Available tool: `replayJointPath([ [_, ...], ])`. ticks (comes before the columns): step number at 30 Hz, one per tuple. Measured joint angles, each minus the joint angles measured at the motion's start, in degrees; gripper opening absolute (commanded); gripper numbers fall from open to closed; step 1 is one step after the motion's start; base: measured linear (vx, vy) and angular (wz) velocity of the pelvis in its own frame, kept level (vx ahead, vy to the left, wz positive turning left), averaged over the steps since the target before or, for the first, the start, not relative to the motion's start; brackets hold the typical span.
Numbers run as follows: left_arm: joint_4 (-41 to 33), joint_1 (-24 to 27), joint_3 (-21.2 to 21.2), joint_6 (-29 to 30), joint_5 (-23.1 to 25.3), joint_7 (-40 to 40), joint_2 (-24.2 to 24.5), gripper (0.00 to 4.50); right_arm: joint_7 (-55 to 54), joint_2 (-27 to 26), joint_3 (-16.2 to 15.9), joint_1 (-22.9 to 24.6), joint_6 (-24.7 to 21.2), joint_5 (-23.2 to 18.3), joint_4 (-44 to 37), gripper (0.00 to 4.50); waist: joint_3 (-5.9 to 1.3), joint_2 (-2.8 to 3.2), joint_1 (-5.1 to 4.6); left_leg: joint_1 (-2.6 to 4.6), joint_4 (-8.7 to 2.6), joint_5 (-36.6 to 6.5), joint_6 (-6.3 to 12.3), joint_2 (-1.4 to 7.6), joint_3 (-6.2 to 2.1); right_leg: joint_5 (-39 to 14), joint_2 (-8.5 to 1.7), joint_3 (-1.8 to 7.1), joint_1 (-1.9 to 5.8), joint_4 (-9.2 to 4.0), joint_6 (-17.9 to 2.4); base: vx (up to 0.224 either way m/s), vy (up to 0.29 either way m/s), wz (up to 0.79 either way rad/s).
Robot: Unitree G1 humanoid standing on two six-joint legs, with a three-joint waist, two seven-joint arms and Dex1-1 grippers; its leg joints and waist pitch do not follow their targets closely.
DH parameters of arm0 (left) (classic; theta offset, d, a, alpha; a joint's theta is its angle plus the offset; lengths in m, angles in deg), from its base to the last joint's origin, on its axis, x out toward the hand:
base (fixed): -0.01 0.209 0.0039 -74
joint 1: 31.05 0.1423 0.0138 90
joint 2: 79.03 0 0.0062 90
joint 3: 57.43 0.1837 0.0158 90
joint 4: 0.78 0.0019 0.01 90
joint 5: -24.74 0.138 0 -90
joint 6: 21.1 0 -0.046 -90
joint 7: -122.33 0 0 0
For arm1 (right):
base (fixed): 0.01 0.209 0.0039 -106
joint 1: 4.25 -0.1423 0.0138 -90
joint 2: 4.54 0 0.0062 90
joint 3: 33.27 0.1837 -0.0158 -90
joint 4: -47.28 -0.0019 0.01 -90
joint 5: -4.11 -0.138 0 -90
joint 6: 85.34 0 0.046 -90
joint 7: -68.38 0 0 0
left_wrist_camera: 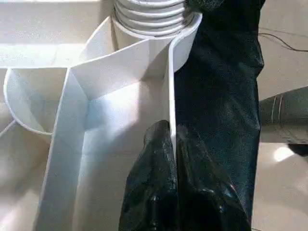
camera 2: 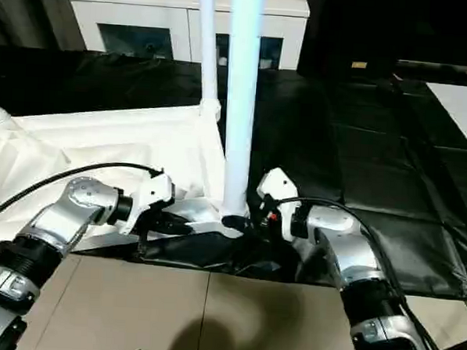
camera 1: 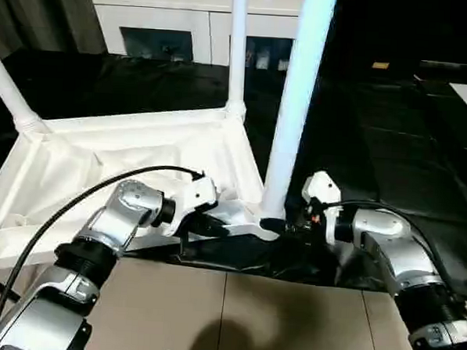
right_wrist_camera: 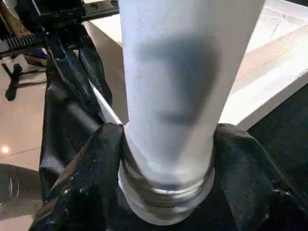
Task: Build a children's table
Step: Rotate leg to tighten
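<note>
The children's table top [camera 1: 101,160] lies upside down on the black work table, ribbed side up. Three white legs stand in its corner sockets: one far right [camera 1: 238,50], one at the left [camera 1: 7,85], and a thick near one [camera 1: 296,108] at the front right corner. My left gripper [camera 1: 215,225] is shut on the top's thin side wall [left_wrist_camera: 169,86] just beside that corner, a finger [left_wrist_camera: 154,163] on each face. My right gripper [right_wrist_camera: 168,144] clasps the near leg's base just above its threaded end [right_wrist_camera: 166,192], with both fingers touching it.
The black cover [camera 1: 237,257] is crumpled along the work table's front edge under both grippers. A white cabinet with glass doors [camera 1: 179,23] stands behind. Tan floor [camera 1: 234,316] lies in front. A black cable [camera 1: 84,194] arcs over my left forearm.
</note>
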Motion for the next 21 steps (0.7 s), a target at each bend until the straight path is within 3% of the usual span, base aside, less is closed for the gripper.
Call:
replayJointPath([
  [11,1.99,-0.20,-0.16,-2.51,0.67,2.64,-1.44,0.00,-3.81,-2.12,0.62,1.03,1.61,1.28,0.26,2.56,-0.03,-0.02,-0.02,0.09,0.00,0.00,0.00,0.00,-0.02,0.00,0.00,0.02,0.07,0.06,0.00,0.000,0.000,0.00],
  [16,6.55,-3.06,-1.20,-1.26,2.26,9.91,-5.31,0.00,-16.42,-6.77,3.24,1.38,-0.23,3.47,0.73,2.56,-0.03,-0.01,-0.41,0.10,0.00,0.00,0.00,-0.07,-0.02,-0.07,-0.01,0.11,0.07,0.00,0.12,0.000,0.000,0.00],
  [21,13.33,-7.43,-2.28,1.91,3.49,21.77,-12.49,0.00,-37.06,-14.38,6.81,0.73,-5.39,7.10,0.66,2.55,-0.22,0.26,-1.12,0.20,-0.02,0.00,0.00,-0.17,-0.03,-0.18,-0.06,0.15,0.32,-0.16,0.31,0.000,0.000,0.00],
])
